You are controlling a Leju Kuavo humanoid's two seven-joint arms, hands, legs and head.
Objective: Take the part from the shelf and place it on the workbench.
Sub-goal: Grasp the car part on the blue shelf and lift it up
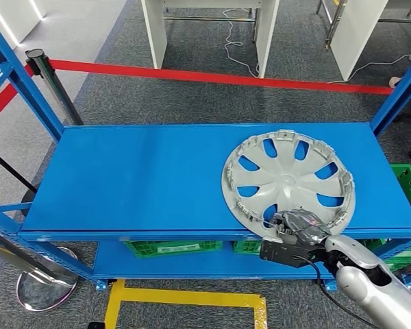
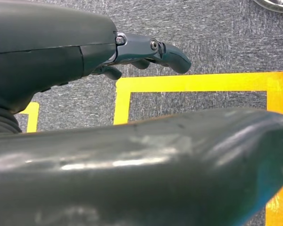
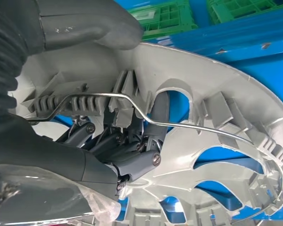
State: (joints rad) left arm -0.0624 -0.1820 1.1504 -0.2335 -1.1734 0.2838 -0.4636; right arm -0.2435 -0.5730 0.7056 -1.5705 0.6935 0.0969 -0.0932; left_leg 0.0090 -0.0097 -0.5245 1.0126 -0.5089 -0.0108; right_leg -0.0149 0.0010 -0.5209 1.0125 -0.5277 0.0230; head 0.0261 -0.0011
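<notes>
- My right hand [image 1: 291, 229] grips the near rim of the grey wheel cover [image 1: 288, 179], which lies flat, inner side up, on the right part of the blue shelf [image 1: 141, 178].
- Seen from my right wrist, the dark fingers [image 3: 133, 150] curl through a spoke opening from one side, the thick grey thumb [image 3: 94, 23] presses on the rim from the other, and a thin wire ring [image 3: 190, 126] runs along the cover's ribbed clips.
- The cover's near edge reaches just past the shelf's front lip, where my silver forearm [image 1: 379, 288] comes in from the lower right.
- My left hand [image 2: 147, 49] hangs over the grey carpet and yellow floor tape [image 2: 197, 82], fingers stretched out and holding nothing.
- Green crates [image 1: 167, 247] sit on the lower shelf level beneath.
- A red barrier belt [image 1: 219, 77] stretches across the far side, fixed to a chrome post [image 1: 53, 86] at the far left.
</notes>
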